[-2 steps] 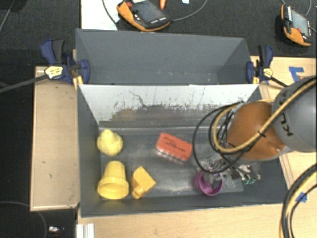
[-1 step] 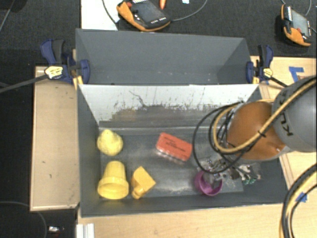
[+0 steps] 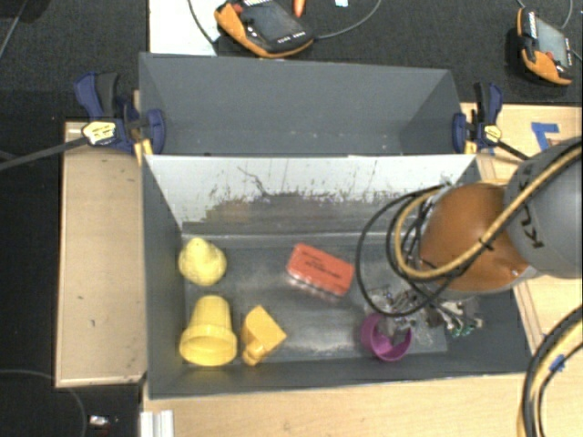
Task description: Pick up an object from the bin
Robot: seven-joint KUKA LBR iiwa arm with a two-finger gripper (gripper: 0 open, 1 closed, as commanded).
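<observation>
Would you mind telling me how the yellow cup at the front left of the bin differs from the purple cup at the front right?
The yellow cup looks clearly bigger than the purple cup. The yellow cup lies in open view, far from the arm, while the purple cup sits right below the gripper, partly covered by it. Both are small cup-shaped things near the front of the bin.

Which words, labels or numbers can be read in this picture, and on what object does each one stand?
"KU": dark letters on the grey arm; the rest of the word is hidden.
Orange-red block in the middle of the bin: faint print on its top, too blurred to read.
No other readable text on the things in the bin.
</observation>
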